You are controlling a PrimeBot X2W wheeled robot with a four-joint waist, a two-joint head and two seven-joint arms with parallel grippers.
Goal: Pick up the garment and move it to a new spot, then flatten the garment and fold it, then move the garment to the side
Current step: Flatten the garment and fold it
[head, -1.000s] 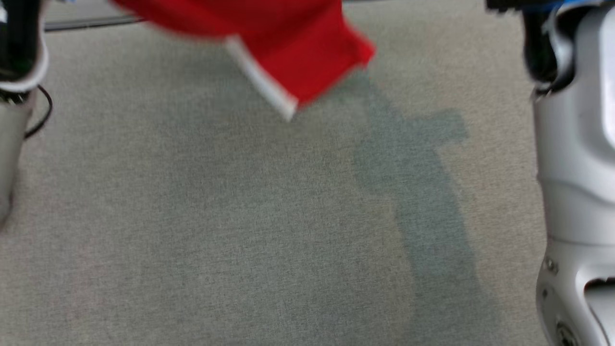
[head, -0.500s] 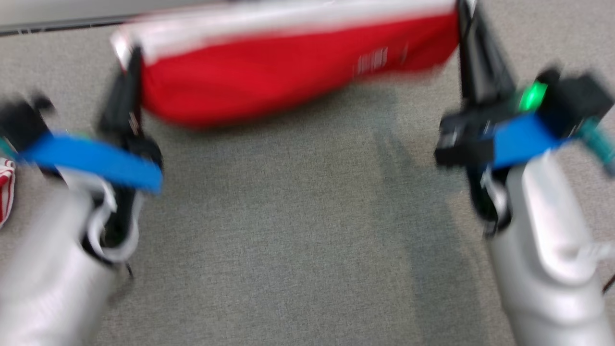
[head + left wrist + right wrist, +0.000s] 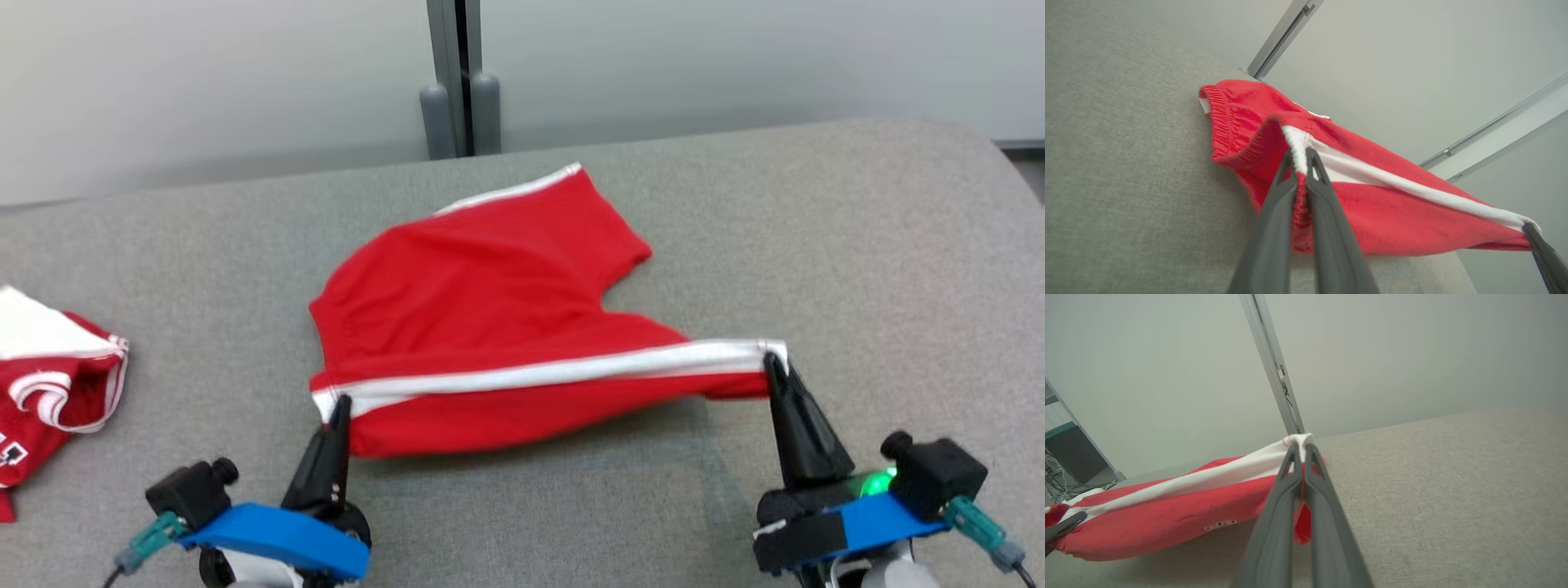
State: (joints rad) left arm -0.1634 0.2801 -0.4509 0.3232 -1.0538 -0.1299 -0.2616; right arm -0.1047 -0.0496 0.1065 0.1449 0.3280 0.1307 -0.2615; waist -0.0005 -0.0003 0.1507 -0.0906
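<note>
A pair of soft red fabric shorts with a white side stripe (image 3: 482, 318) lies across the middle of the grey fabric-covered bench (image 3: 857, 245), with its near edge lifted. The waistband corner is pinched in the closed left gripper (image 3: 337, 411), the hem corner in the closed right gripper (image 3: 774, 363). The cloth is judged light, limp and prone to sagging, so the seamed corners are best gripped.

Red shorts (image 3: 482, 302), white side stripe

Left gripper (image 3: 339, 406) and right gripper (image 3: 773, 361): long dark tapering fingers (image 3: 325, 461), black housings (image 3: 939, 469), bright blue plates (image 3: 277, 539). Teal cable plugs (image 3: 151, 535) at eight and four o'clock; a green light (image 3: 873, 483), perhaps a status lamp, at four.
</note>
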